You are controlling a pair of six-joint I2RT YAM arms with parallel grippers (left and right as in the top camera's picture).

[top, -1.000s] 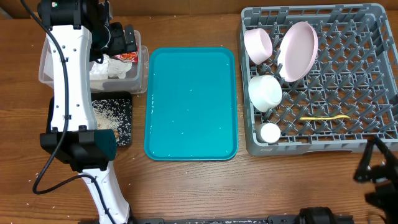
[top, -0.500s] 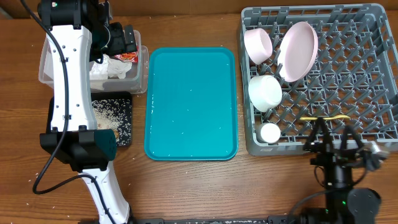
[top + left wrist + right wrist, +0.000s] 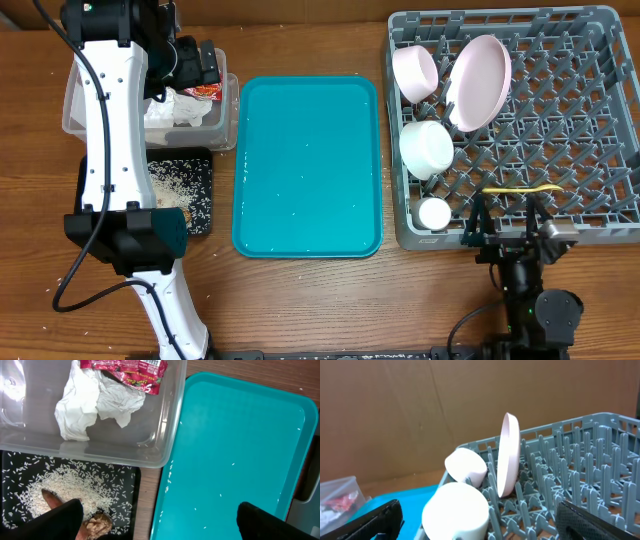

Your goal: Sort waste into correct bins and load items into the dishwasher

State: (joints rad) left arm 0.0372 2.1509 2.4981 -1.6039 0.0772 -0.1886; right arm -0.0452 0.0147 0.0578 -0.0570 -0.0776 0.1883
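Observation:
The clear tub (image 3: pixel 222 128) holds the crumpled napkin (image 3: pixel 90 402) and the red wrapper (image 3: pixel 132 370). The black tray (image 3: pixel 200 205) holds rice (image 3: pixel 55 485) and brown scraps (image 3: pixel 97 524). My left gripper (image 3: pixel 203 66) hovers open and empty over the tub's near edge, as the left wrist view (image 3: pixel 160 525) shows. The grey rack (image 3: pixel 590 120) holds two bowls (image 3: pixel 415 70) (image 3: pixel 427 147), the plate (image 3: pixel 480 80), the cup (image 3: pixel 434 213) and the spoon (image 3: pixel 522 189). My right gripper (image 3: pixel 508 222) is open and empty at the rack's front edge, facing the back of the rack.
The teal tray (image 3: pixel 308 165) lies between the bins and the rack, with a few stray rice grains on it (image 3: pixel 220 495). Bare wooden table runs along the front. The left arm's white links stretch over the black tray's left side.
My right arm has swung in from the table's bottom right corner to the left, and now sits at the rack's front edge near the cup. The left arm has not moved.

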